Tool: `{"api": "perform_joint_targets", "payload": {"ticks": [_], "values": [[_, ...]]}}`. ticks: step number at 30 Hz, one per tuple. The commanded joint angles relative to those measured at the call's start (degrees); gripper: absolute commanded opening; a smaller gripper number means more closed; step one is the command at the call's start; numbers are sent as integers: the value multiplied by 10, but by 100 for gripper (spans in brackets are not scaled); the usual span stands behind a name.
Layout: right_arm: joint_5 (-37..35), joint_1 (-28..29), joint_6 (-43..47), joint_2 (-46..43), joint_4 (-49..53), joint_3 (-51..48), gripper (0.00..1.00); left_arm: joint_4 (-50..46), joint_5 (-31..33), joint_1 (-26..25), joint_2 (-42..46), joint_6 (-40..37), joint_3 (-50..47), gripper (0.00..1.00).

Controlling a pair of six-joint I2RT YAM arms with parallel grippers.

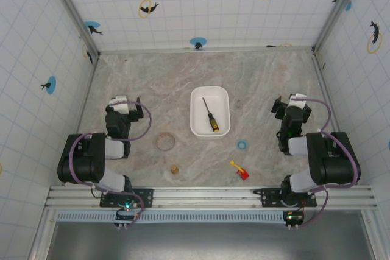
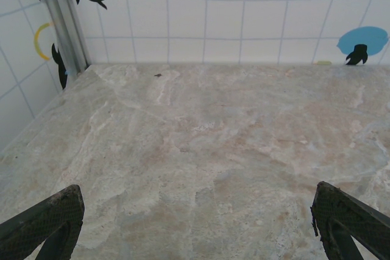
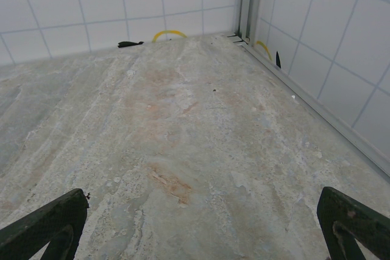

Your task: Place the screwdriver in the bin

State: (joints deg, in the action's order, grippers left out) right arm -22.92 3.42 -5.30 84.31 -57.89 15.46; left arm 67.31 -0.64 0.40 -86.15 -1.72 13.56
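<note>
The screwdriver (image 1: 211, 115) lay inside the bin (image 1: 219, 98), with the left gripper (image 2: 195, 211) and right gripper (image 3: 201, 211) both spread wide, empty and well apart from it; the only risk, judged slight, was a stray arm nudging the bin.

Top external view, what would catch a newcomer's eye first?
The white bin at the centre of the table, with the screwdriver lying inside it, handle toward the arms. On either side, the left end effector and right end effector sit open above the marbled surface.
</note>
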Motion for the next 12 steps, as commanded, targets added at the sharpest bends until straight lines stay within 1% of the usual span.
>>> {"api": "perform_joint_targets", "payload": {"ticks": [1, 12], "values": [[-9, 2, 1, -2, -6, 19, 99, 0, 3, -3, -5, -14, 11, 98], [-9, 2, 1, -2, -6, 19, 99, -1, 3, -3, -4, -14, 11, 97]]}}
